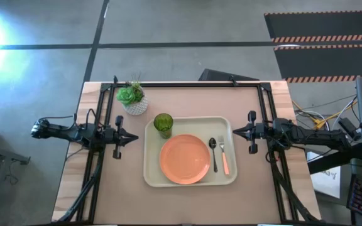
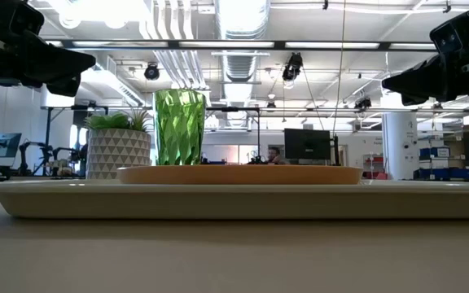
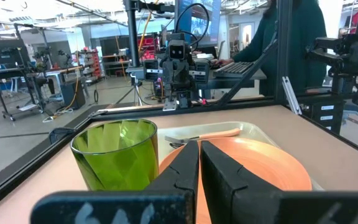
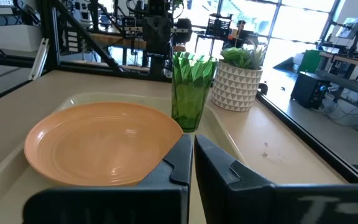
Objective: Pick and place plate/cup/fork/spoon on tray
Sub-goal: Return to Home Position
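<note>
From above, I'm hanging my left tool over the desk's left side and my right tool over its right side, both empty with fingers pressed together. The tray is sitting between them near the desk's middle. The plate is lying at the tray's centre, the cup is standing in its far left corner, and the spoon and fork are lying side by side along its right edge. A potted plant is standing on the desk just beyond that corner.

At desk height, the plate is resting flat on the tray, with the cup upright behind it.

Through my left wrist, my closed fingers are pointing over the cup and plate.

Through my right wrist, my shut fingers are facing the plate, with the cup beyond.
</note>
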Robot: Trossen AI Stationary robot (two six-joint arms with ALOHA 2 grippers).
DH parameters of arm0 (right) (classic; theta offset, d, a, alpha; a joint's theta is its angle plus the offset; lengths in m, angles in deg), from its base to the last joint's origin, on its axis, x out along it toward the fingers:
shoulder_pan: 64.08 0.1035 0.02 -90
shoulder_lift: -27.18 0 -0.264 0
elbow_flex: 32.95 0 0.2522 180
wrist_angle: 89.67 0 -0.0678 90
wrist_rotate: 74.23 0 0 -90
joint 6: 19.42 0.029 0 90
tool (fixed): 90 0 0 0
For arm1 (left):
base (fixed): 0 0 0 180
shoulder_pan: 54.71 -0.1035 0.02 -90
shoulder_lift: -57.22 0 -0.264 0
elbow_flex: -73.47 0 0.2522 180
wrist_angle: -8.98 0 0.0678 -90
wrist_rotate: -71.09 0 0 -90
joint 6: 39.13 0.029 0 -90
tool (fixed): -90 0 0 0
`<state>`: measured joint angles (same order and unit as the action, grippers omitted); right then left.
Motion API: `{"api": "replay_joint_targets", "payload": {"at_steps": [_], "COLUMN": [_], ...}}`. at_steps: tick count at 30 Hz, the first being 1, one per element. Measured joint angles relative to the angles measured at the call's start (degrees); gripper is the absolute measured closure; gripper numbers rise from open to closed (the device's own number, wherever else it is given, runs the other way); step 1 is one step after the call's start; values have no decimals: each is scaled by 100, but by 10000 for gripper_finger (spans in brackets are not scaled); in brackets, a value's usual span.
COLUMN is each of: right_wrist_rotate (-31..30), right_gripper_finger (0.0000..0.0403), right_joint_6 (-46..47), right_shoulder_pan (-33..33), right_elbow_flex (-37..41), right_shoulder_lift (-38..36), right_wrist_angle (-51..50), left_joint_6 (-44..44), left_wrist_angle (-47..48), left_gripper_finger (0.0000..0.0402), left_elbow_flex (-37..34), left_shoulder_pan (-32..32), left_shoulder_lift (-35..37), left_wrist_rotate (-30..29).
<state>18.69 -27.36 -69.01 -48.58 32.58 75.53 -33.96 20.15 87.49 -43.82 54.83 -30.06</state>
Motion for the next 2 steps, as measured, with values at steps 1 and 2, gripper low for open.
{"api": "replay_joint_targets", "payload": {"at_steps": [1, 2], "right_wrist_rotate": [0, 0], "right_gripper_finger": [394, 394], "right_joint_6": [0, -1], "right_shoulder_pan": [1, 1], "right_elbow_flex": [0, 0], "right_shoulder_lift": [1, 1], "right_wrist_angle": [0, 0], "left_joint_6": [2, 2], "left_wrist_angle": [0, 0], "left_gripper_finger": [402, 402], "left_elbow_flex": [0, 0], "left_shoulder_pan": [-2, 0], "left_shoulder_lift": [0, 0], "left_wrist_rotate": [-2, -2]}}
